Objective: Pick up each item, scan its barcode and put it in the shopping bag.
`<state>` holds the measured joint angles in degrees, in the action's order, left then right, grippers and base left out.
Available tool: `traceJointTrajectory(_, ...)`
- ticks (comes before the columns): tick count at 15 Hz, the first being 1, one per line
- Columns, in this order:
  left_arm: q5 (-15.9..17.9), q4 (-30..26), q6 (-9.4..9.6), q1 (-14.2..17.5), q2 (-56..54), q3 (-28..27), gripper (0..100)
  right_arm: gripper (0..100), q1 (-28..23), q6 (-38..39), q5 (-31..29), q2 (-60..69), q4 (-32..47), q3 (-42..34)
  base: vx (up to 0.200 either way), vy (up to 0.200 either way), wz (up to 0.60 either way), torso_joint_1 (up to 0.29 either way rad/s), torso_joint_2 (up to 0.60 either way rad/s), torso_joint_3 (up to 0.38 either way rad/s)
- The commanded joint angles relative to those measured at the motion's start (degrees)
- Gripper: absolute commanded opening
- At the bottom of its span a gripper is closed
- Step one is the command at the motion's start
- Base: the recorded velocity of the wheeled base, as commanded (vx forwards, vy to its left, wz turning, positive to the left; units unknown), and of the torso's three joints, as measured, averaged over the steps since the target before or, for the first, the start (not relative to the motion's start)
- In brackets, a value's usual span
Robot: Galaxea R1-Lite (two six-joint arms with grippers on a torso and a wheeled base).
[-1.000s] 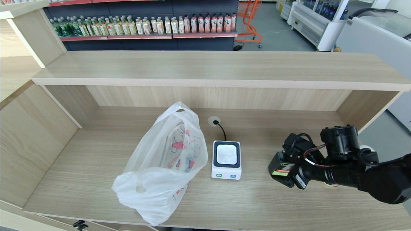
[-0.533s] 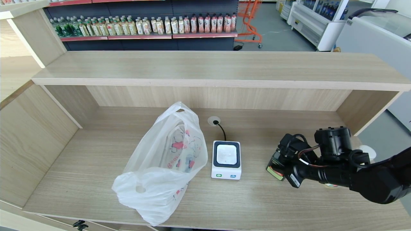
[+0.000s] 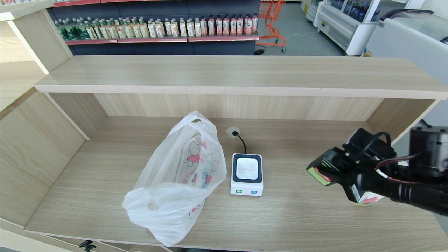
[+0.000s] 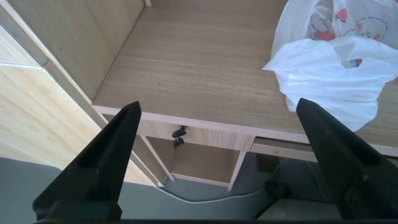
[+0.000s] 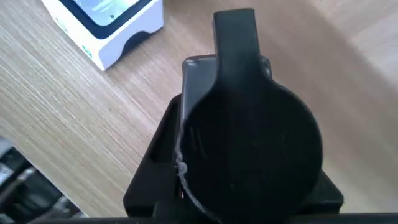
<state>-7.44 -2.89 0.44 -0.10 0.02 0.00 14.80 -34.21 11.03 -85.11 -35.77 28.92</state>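
My right gripper (image 3: 328, 167) hangs above the right part of the wooden counter (image 3: 280, 217), shut on a dark item with a green and red label (image 3: 317, 174). In the right wrist view the item's round black pump top lies over the fingers (image 5: 235, 37). The white scanner with a dark window (image 3: 246, 174) stands left of the held item, also seen as the scanner (image 5: 106, 25). The white shopping bag (image 3: 178, 178) with goods inside lies left of the scanner. My left gripper (image 4: 217, 168) is open above the counter's front edge, near the bag (image 4: 329, 68).
A white item with red print (image 3: 368, 200) sits on the counter, partly hidden under my right arm. The scanner's cable (image 3: 240, 141) runs to a hole at the back. Wooden walls close the counter at the back and both sides; a raised shelf (image 3: 231, 73) runs above.
My right gripper has moved upward with the dark item and turned so the label faces up-left. Bag and scanner have not moved.
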Motion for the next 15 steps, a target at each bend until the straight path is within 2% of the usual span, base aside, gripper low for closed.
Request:
traceJointTrajectory(1, -0.03, -0.01, 0.0, 0.01, -0.02, 0.0, 100, 0, -2.32, -16.86, 5.67, 12.6, 0.0, -2.9, 0.0, 0.0, 0.0, 0.0, 0.0, 0.0)
traceJointTrajectory(3, -0.03, -0.01, 0.0, 0.01, -0.02, 0.0, 100, 0, -2.58, -30.39, 19.99, 12.96, 0.26, -2.9, 0.0, 0.0, 0.0, 0.0, 0.0, 0.0)
traceJointTrajectory(4, -0.03, -0.01, 0.0, 0.01, -0.02, 0.0, 100, 0, -2.93, -40.41, 25.27, 12.34, 0.52, -2.99, 0.0, 0.0, 0.0, 0.0, 0.0, 0.0)
traceJointTrajectory(6, -0.03, -0.01, 0.0, 0.01, -0.02, 0.0, 100, 0, -2.93, -59.31, 28.69, 9.53, 1.75, -3.34, 0.0, 0.0, 0.0, 0.0, 0.0, 0.0)
traceJointTrajectory(7, -0.03, -0.01, 0.0, 0.01, -0.02, 0.0, 100, 0, -1.53, -72.84, 30.28, 7.24, 4.13, -3.16, 0.0, 0.0, 0.0, 0.0, 0.0, 0.0)
traceJointTrajectory(8, -0.03, -0.01, 0.0, 0.01, -0.02, 0.0, 100, 0, 0.85, -83.83, 30.45, 5.84, 4.48, -2.99, 0.0, 0.0, 0.0, 0.0, 0.0, 0.0)
traceJointTrajectory(10, -0.03, -0.01, 0.0, 0.01, -0.02, 0.0, 100, 0, 7.0, -97.63, 30.45, 4.43, 4.83, -2.99, 0.0, 0.0, 0.0, 0.0, 0.0, 0.0)
traceJointTrajectory(11, -0.03, -0.01, 0.0, 0.01, -0.02, 0.0, 100, 0, 10.07, -102.38, 30.28, 3.38, 4.83, -2.81, 0.0, 0.0, 0.0, 0.0, 0.0, 0.0)
traceJointTrajectory(13, -0.03, -0.01, 0.0, 0.01, -0.02, 0.0, 100, 0, 12.71, -109.14, 30.89, -1.9, 4.57, -2.72, 0.0, 0.0, 0.0, 0.0, 0.0, 0.0)
traceJointTrajectory(15, -0.03, -0.01, 0.0, 0.01, -0.02, 0.0, 100, 0, 15.61, -113.19, 33.09, -5.06, 4.21, -1.41, 0.0, 0.0, 0.0, 0.0, 0.0, 0.0)
